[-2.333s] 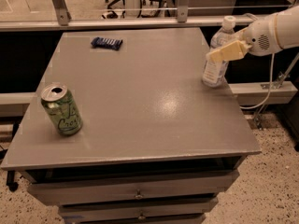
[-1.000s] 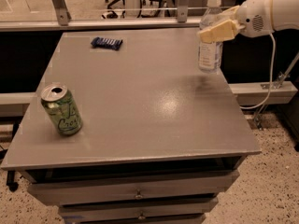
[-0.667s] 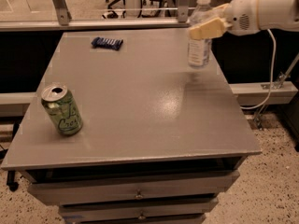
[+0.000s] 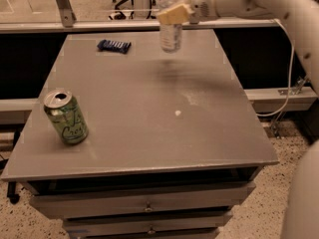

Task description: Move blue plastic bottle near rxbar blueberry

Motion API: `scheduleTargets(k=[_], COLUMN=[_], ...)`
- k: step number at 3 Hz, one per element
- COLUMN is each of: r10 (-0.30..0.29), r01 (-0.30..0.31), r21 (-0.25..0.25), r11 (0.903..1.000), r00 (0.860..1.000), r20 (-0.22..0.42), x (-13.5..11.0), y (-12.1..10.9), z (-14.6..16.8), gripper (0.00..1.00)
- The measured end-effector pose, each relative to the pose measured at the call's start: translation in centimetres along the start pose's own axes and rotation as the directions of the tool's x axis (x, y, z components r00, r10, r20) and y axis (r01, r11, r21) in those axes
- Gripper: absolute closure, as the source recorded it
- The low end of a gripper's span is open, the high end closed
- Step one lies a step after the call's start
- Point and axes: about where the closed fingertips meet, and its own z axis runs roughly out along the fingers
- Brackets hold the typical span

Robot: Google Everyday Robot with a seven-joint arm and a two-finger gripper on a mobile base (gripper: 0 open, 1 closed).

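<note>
The blue plastic bottle (image 4: 170,34) is clear with a white label and hangs upright in the air above the far middle of the grey table (image 4: 149,133). My gripper (image 4: 174,14) is shut on its upper part, with the white arm reaching in from the upper right. The bottle's cap is hidden at the frame's top. The rxbar blueberry (image 4: 114,46), a flat dark blue wrapper, lies on the table's far left part, to the left of the bottle and apart from it.
A green soda can (image 4: 66,117) stands near the table's front left edge. The table has drawers (image 4: 144,205) below its front. A cable (image 4: 284,83) hangs at the right. Metal railings and office chairs are behind the table.
My gripper has lifted the bottle off the table's right edge and carried it leftward through the air, closer to the blue wrapper. The can and wrapper have not moved.
</note>
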Motion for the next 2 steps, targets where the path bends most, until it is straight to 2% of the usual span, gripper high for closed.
scheduleTargets(k=[2], r10=[-0.015], r01=[0.014], r21=[-0.077], r11=[0.9969], r00=[1.0], r20=[-0.009], x=[-0.9], y=[0.9], z=[10.6], gripper=[1.0])
